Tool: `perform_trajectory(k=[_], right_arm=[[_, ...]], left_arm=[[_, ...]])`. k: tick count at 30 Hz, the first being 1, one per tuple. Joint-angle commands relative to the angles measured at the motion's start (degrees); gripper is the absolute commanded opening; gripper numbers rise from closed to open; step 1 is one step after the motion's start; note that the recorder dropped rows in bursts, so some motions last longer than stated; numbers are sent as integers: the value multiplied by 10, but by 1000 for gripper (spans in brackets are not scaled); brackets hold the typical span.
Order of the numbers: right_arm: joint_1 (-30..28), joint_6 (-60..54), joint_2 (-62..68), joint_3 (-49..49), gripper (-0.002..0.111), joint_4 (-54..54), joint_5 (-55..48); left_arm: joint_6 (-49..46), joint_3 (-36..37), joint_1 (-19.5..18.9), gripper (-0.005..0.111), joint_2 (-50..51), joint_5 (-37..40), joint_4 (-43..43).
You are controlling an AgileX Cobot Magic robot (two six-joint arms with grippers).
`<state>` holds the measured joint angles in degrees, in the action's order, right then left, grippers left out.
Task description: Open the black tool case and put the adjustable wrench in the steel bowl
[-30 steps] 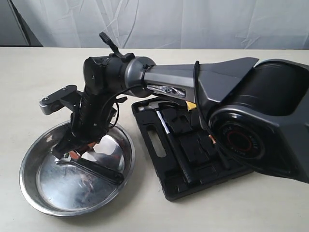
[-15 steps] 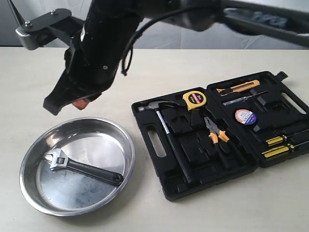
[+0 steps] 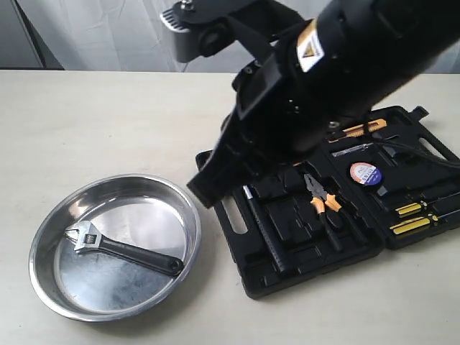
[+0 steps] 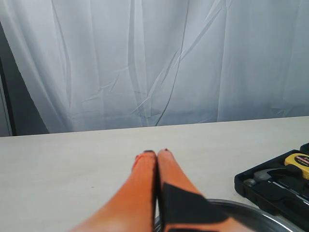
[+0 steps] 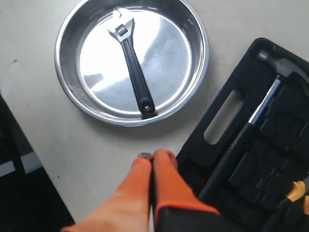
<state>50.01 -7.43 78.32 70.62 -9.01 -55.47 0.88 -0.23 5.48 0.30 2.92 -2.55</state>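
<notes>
The adjustable wrench (image 3: 122, 248) lies loose in the steel bowl (image 3: 44, 233) at the left, silver head toward the far left, black handle toward the near right. In the right wrist view the wrench (image 5: 133, 63) and the bowl (image 5: 169, 53) lie below the shut right gripper (image 5: 152, 155). That gripper (image 3: 203, 188) hangs above the table between the bowl and the open black tool case (image 3: 287, 277), holding nothing. My left gripper (image 4: 156, 152) is shut and empty, with the bowl's rim (image 4: 256, 209) beside it; it is out of the exterior view.
The case holds a hammer (image 3: 262, 230), orange-handled pliers (image 3: 322, 198), a tape roll (image 3: 364, 174) and yellow screwdrivers (image 3: 413, 215). The right arm's bulk covers the case's far left part. A yellow tape measure (image 4: 297, 159) shows in the case. A white curtain hangs behind the table.
The right gripper rose out of the bowl and swung right toward the case. The wrench stays lying in the bowl.
</notes>
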Motion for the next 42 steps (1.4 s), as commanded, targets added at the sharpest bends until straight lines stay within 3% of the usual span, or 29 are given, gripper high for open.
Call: perform_trajectory(k=[1, 6, 11, 20, 24, 32, 35, 42], right_arm=[[0, 4, -34, -5, -1, -3, -21], [0, 96, -59, -9, -1, 98, 9], [-4, 222, -128, -93, -1, 237, 136], [-146, 227, -321, -463, -1, 181, 581], [-224, 231, -441, -600, -1, 167, 684], [-372, 231, -667, -706, -1, 160, 686], [-421, 241, -731, -706, -1, 160, 618], [-460, 241, -783, -706, -1, 160, 584]], left_arm=[[0, 2, 4, 0, -3, 0, 3], [0, 2, 4, 0, -3, 0, 3], [0, 2, 4, 0, -3, 0, 3], [0, 2, 4, 0, -3, 0, 3], [0, 2, 4, 0, -3, 0, 3], [0, 2, 4, 0, -3, 0, 3], [0, 2, 4, 0, -3, 0, 3], [0, 2, 4, 0, -3, 0, 3]])
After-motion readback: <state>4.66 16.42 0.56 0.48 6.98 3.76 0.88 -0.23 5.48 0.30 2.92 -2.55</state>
